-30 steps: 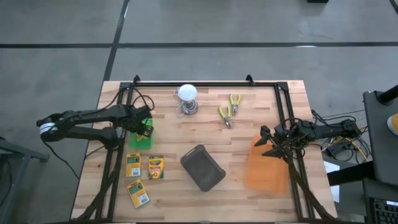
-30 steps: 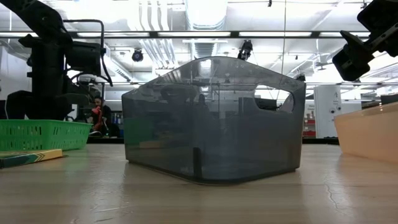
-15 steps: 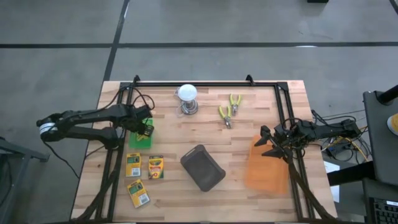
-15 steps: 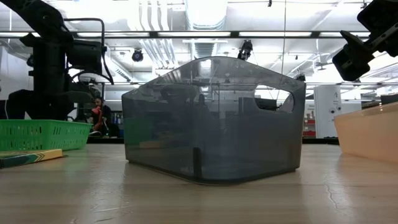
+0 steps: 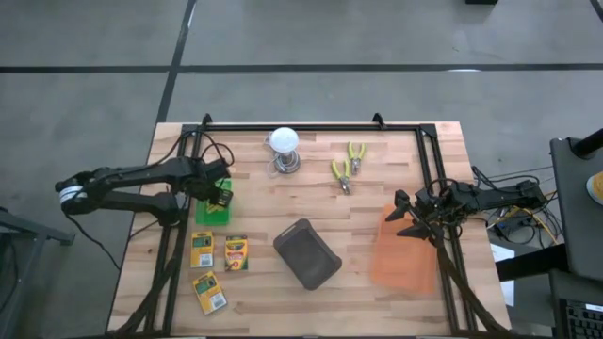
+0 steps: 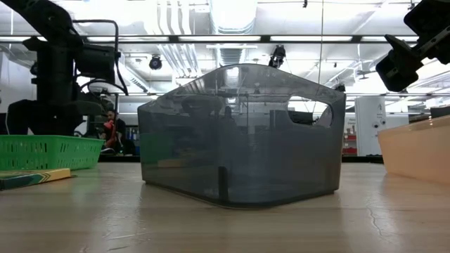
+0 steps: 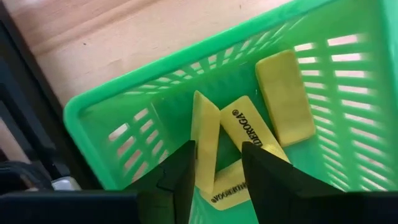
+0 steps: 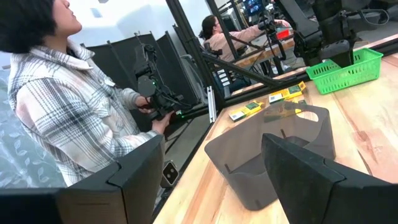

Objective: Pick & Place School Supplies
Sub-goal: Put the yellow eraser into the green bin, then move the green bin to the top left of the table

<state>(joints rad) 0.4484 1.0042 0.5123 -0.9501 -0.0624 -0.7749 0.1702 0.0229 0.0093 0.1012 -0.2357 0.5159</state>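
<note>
The high view shows the whole table: three crayon boxes (image 5: 203,250) (image 5: 236,252) (image 5: 210,291) lie flat near the front left edge, just in front of the green basket (image 5: 213,209). A dark grey bin (image 5: 307,254) stands mid-table, an orange bin (image 5: 403,251) to its right, with a white bulb (image 5: 285,149) and yellow-handled pliers (image 5: 347,167) toward the far side.

Only the left wrist view reveals the basket's contents: yellow eraser-like blocks (image 7: 284,96) (image 7: 249,132) (image 7: 204,143) lie inside, one flat, the others leaning on each other. The left gripper (image 7: 217,177) hangs directly over them, its fingers (image 7: 185,177) narrowly parted around the leaning pieces. Whether it grips one cannot be told; no contact shows clearly.

The low view shows the basket (image 6: 49,152) at the left with the left arm above it, and one crayon box (image 6: 31,178) edge-on in front.

The right gripper (image 5: 403,215) hovers above the orange bin's far edge. Its wrist view shows the fingers (image 8: 134,180) spread wide and empty, with a person in a plaid shirt (image 8: 74,118) standing beyond the table.
</note>
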